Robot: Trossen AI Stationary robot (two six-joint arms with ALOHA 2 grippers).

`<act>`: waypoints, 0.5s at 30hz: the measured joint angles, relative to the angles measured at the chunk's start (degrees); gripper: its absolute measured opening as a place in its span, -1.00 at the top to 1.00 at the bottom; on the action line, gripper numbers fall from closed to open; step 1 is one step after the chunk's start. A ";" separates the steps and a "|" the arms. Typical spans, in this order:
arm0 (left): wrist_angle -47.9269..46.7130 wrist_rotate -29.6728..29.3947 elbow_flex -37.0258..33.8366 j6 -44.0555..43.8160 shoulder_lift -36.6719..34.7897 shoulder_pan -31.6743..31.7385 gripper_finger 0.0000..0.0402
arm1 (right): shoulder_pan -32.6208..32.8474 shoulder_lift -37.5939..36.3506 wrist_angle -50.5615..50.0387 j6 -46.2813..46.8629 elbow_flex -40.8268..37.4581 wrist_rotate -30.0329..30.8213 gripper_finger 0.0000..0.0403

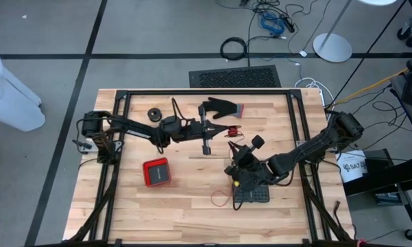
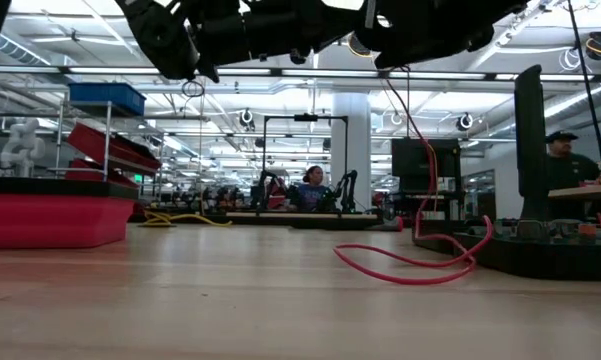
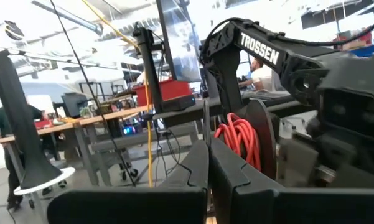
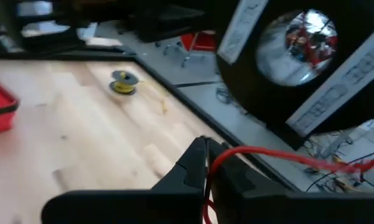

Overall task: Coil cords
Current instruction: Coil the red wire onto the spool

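the wooden table (image 1: 192,206) was pale butcher-block planking inside a dark metal frame. toward its left sat a small square red box (image 1: 157,171) with a black top face. just beyond it, near the far edge, lay a small round black spool (image 1: 153,113); the right wrist view showed it with a yellow winding on it. the left gripper (image 1: 206,145) reached over the table's middle, its two dark fingers (image 3: 196,171) pressed flat together with the thin rim of another spool between them. that spool's small coiled bundle of reddish-orange cord (image 1: 233,130) sat just right of that arm's wrist, seen from the left wrist as tight red loops (image 3: 239,137). a black glove with a red cuff (image 1: 221,108) lay flat near the far edge, just above the bundle.

right of centre the right gripper (image 1: 234,169) hung above the table, its fingers (image 4: 196,163) clenched on a thin, smooth red cord (image 4: 267,154). that cord dropped from the raised gripper and curled in loose loops (image 2: 410,265) on the wood, beside a flat black perforated tray (image 1: 251,195) at the near right.
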 joint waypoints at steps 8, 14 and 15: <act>3.66 0.25 -0.02 -0.01 0.08 -0.04 1.00 | 0.39 0.00 -9.05 12.47 0.00 -10.72 0.98; 3.95 2.97 -0.02 -2.07 0.08 0.00 1.00 | 1.44 0.00 -15.21 18.55 0.00 -10.81 0.98; 4.01 3.72 -0.02 -2.55 0.08 0.00 1.00 | 1.53 0.00 -16.29 19.65 0.00 -10.48 0.98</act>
